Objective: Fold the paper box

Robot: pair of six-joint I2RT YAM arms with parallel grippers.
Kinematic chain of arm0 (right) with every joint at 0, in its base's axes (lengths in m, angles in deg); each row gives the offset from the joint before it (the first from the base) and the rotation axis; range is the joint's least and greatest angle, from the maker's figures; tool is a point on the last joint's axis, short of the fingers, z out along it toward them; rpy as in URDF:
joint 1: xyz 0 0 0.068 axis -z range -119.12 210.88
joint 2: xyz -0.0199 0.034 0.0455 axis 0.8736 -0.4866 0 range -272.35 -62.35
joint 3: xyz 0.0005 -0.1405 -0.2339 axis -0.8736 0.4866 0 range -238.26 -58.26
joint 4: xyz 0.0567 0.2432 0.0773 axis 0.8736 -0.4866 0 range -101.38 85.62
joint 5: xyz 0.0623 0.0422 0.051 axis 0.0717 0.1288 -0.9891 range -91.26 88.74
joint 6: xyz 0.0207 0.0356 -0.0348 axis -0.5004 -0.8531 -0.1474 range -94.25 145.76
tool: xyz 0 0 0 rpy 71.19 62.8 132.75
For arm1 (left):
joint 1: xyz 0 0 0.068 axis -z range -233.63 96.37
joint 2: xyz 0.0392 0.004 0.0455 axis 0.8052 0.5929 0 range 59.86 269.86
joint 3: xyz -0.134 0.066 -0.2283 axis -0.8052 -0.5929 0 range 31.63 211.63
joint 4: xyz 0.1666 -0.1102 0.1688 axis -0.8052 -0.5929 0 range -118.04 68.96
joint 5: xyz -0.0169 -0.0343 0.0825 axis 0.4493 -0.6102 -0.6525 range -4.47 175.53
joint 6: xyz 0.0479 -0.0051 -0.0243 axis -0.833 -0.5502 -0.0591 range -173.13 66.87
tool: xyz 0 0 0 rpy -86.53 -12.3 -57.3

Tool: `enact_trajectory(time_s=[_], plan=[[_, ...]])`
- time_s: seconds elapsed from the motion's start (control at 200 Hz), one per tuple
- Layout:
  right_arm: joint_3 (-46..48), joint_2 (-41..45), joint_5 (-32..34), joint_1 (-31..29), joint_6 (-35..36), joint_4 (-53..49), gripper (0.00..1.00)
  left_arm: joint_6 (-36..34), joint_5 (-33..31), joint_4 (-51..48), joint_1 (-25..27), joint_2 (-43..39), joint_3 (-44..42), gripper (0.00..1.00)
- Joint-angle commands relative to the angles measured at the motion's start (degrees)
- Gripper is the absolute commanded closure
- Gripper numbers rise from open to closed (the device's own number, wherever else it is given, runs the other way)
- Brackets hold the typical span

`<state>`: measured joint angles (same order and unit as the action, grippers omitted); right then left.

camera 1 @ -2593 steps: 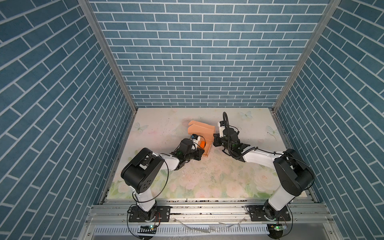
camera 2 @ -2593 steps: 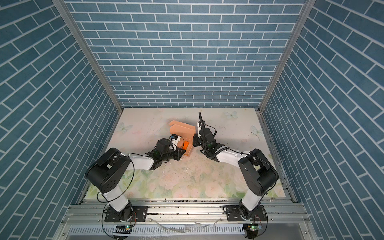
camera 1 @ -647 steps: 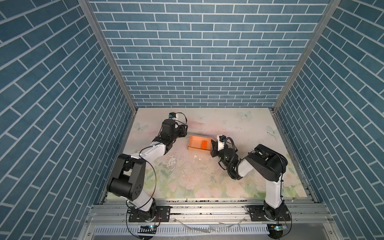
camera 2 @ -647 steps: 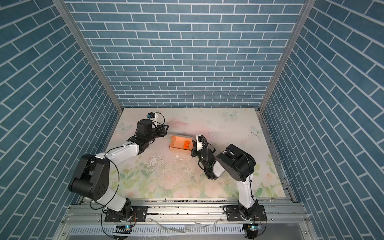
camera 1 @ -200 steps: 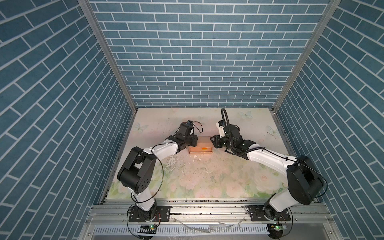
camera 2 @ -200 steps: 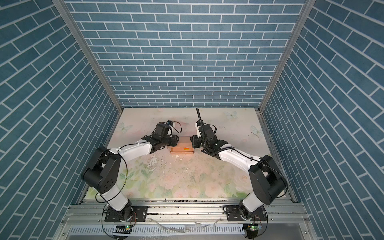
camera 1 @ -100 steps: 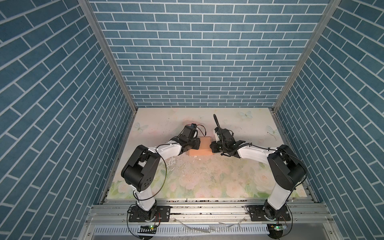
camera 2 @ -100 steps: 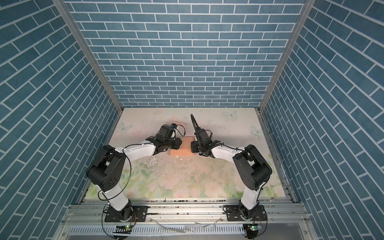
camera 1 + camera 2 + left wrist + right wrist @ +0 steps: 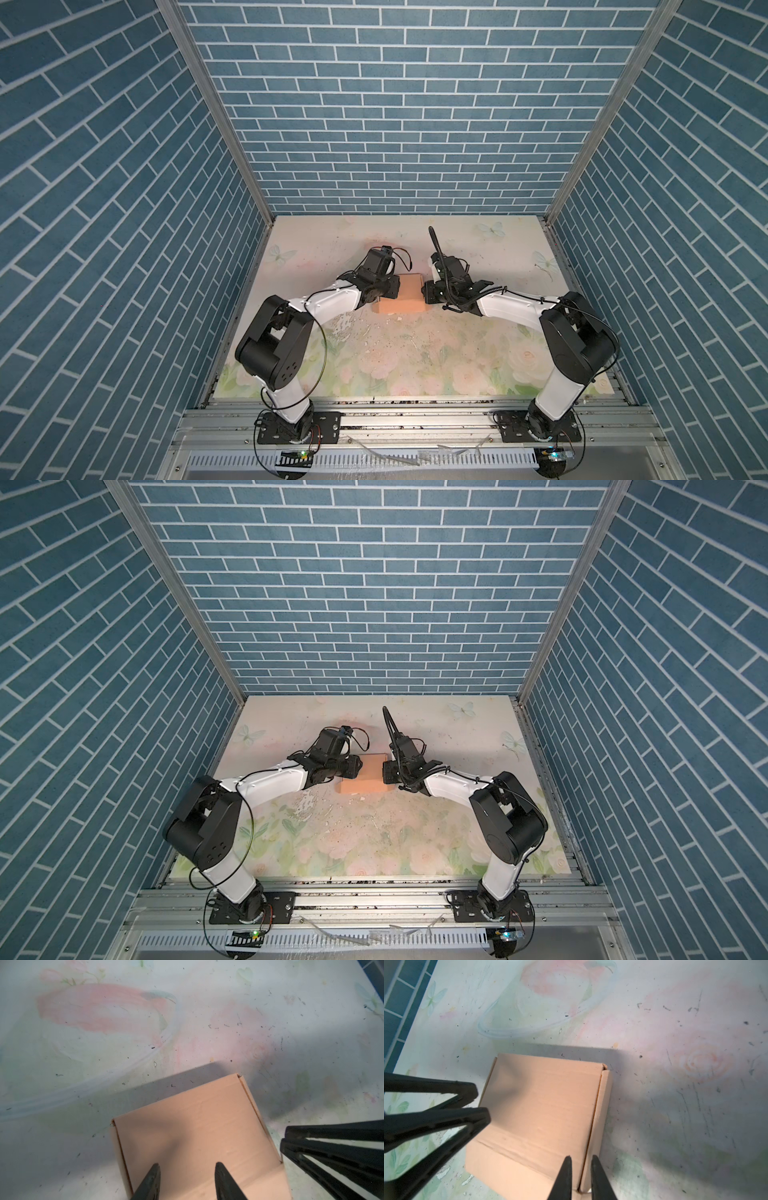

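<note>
Four fingers [image 9: 151, 1182] over paper box [image 9: 197, 1126]

The peach-tan paper box [image 9: 402, 297] lies flat, lid folded down, near the middle of the floral table [image 9: 415, 353].

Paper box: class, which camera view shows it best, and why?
The right wrist view: the paper box shows nearly whole, with lid, creases and side flap clear. The left wrist view crops the box. In both top views the box is small.
</note>
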<state>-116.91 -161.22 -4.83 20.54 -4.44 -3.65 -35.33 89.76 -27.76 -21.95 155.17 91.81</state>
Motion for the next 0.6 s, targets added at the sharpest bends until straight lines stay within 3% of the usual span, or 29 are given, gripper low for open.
enact_trajectory(time_s=[0.0, 0.235, 0.59], plan=[[-1.11, 2.04, 1.24, -0.31, -0.21, -1.22, 0.82, 1.07, -1.99, -4.93, 0.27, -2.94, 0.42, 0.55], [0.0, -0.37, 1.07, -1.15, -0.52, -0.27, 0.83, 2.31, -1.44, -6.31, 0.23, -2.73, -2.81, 0.55], [0.96, -4.67, 0.16, -1.06, -0.88, 0.16, 0.85, 4.04, -0.25, -6.31, 0.93, 4.33, -2.67, 0.56]])
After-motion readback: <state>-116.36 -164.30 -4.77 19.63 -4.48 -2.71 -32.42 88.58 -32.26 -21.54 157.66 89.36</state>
